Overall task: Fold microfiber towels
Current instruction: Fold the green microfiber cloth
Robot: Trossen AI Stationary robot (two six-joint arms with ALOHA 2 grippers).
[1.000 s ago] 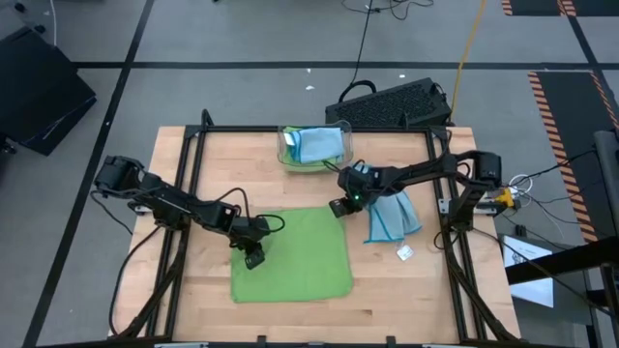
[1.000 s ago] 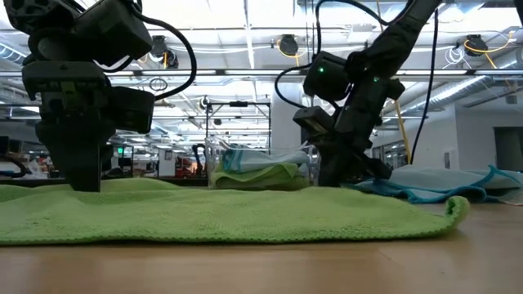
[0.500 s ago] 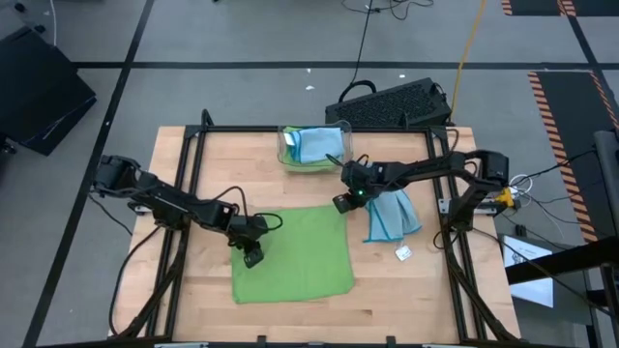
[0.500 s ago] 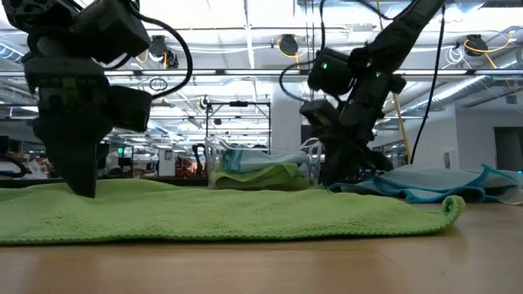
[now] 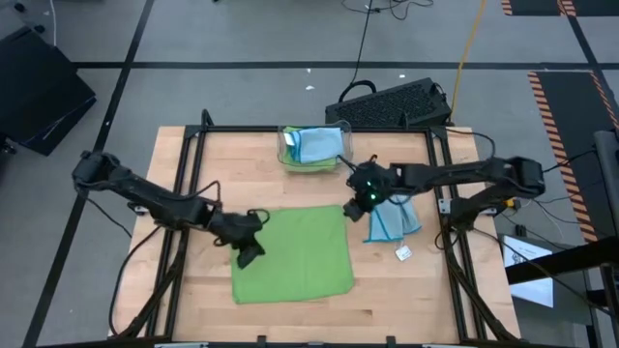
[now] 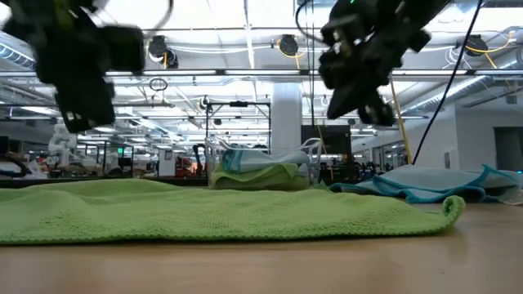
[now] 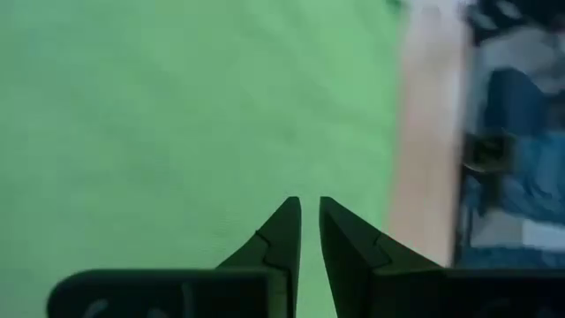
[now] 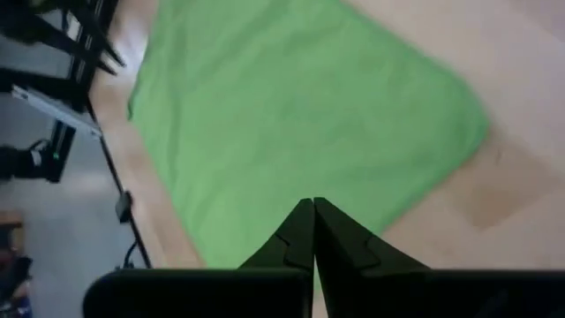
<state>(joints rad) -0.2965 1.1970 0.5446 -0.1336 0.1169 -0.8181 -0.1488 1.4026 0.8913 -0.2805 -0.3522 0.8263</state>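
Observation:
A lime green microfiber towel [image 5: 295, 253] lies spread flat on the wooden table [image 5: 193, 174]; the low view shows its near right corner curled up [image 6: 454, 206]. My left gripper [image 5: 248, 255] hangs over the towel's left edge with a narrow gap between its fingertips [image 7: 309, 205] and nothing in it. My right gripper [image 5: 356, 207] hangs shut [image 8: 312, 205] over the towel's far right corner, clear of it [image 6: 368, 102]. A light blue towel [image 5: 392, 215] lies crumpled to the right of the green one.
At the table's far edge a clear plastic bin [image 5: 311, 147] holds blue and green towels [image 6: 260, 167]. A small white item [image 5: 404, 252] lies near the blue towel. A black case [image 5: 392, 101] sits beyond the far edge. Black frame rails run along the table's sides.
Both grippers have risen from the green towel's surface and now hang clear above it. The right one has also drawn a little toward the table's right edge. The towel stays flat where it was.

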